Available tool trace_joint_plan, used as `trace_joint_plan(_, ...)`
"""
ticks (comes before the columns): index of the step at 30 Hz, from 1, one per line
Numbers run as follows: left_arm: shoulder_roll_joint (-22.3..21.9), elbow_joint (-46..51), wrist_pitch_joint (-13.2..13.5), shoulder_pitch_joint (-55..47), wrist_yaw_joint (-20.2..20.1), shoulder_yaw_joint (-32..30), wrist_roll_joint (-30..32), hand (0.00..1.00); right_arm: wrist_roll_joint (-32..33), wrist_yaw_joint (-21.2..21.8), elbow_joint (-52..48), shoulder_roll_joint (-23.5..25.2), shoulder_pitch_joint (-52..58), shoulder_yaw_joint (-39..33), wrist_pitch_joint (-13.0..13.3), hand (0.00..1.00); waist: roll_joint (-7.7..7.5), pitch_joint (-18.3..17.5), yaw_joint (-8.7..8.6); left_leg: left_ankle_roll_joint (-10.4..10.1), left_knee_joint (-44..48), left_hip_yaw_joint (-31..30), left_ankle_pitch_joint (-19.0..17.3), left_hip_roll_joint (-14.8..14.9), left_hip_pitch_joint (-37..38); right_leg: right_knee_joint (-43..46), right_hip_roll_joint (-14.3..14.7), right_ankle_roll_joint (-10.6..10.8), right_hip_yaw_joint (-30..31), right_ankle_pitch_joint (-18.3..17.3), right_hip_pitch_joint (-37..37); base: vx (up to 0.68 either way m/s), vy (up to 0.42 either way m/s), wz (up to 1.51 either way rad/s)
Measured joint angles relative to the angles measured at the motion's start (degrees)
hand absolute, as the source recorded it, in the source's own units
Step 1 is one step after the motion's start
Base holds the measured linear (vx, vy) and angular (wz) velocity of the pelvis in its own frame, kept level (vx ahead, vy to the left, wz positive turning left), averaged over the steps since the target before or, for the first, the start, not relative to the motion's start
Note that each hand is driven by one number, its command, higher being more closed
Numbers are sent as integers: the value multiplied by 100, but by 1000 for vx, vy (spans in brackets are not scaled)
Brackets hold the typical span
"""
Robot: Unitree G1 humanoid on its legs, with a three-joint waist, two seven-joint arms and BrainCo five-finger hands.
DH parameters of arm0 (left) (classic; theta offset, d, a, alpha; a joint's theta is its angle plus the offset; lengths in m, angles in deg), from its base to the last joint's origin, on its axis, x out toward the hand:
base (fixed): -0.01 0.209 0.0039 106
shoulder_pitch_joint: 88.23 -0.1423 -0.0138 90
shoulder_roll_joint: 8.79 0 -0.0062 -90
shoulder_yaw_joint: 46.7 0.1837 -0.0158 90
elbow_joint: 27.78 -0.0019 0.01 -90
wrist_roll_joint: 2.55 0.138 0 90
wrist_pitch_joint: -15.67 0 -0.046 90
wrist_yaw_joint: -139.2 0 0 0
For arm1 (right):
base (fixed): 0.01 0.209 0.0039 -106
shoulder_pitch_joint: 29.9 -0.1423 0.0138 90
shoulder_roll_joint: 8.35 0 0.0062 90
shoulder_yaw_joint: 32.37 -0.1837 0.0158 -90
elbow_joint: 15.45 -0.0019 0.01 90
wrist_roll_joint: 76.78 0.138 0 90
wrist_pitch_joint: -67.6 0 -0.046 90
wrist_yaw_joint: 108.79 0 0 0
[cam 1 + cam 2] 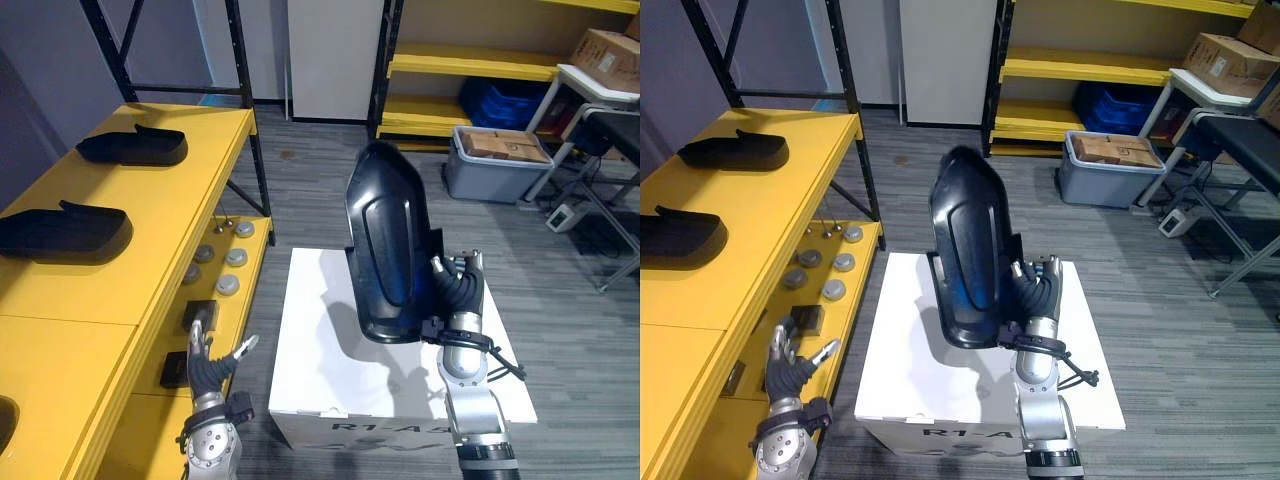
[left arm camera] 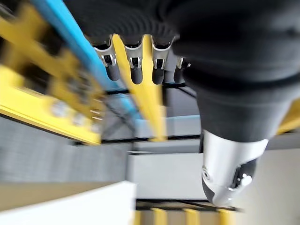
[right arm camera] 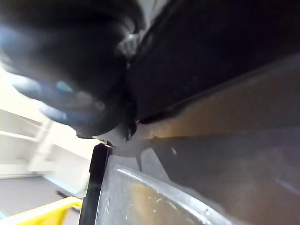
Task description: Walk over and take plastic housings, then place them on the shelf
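In the left eye view, the right hand [image 1: 455,292] is holding a black housing [image 1: 385,245] upright in the air over a white box [image 1: 320,380]. Its fingers are curling round the right edge of the housing, and the shadow of the housing is falling on the box top. The left hand [image 1: 205,365] is hanging low beside the front edge of the yellow shelf [image 1: 130,260]. It is holding nothing, with its fingers straight and a little spread and the thumb standing apart. On the top of this shelf a far housing [image 1: 135,147] and a near housing [image 1: 65,230] are lying well apart from each other, and some grey discs [image 1: 228,270] are lying on the lower level. In the right eye view, a grey bin [image 1: 1105,175] with cardboard inside is standing on the floor beyond the white box, just in front of a second yellow rack [image 1: 1080,65]. In the left wrist view, the fingers [image 2: 136,72] are pointing out side by side, straight and touching nothing, with blurred yellow beams behind them. In the right wrist view, the dark cover of the hand is pressing close against the dark surface of the black housing, but here I cannot tell how the fingers are lying
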Motion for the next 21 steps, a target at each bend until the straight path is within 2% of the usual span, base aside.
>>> trace_joint_plan(3, 162, 328, 139, 192, -16, 453, -164, 0, -14, -5, -81, -5, -166, 217, 16, 100, 4, -3, -17, 0, 18, 7, 0, 3, 14, 7, 2, -1, 7, 2, 8, 0, 0, 0)
trace_joint_plan(7, 340, 438, 231, 469, -235, 1069, -592, 0, -53, 17, -88, -7, -392, 573, 70, 100, 12, -8, -24, 0, 36, 68, 0, 5, 48, 28, 1, -4, 41, 5, 13, 0, 6, -3)
trace_joint_plan(16, 468, 104, 229, 996, -538, 1755, -1062, 0, -59, 245, -92, -16, -580, 1140, 210, 100, 26, -21, -146, 2, 47, 134, 0, 5, 62, 27, 2, -18, 81, 32, 7, -1, 7, -3)
trace_joint_plan(21, 489, -252, 213, 1245, -550, 1983, -1159, 0, -8, 348, -116, -72, -578, 1281, 296, 100, 67, -49, -163, 15, 48, 217, -8, 14, 54, -13, 19, -25, 182, 74, -19, -1, 13, -9)
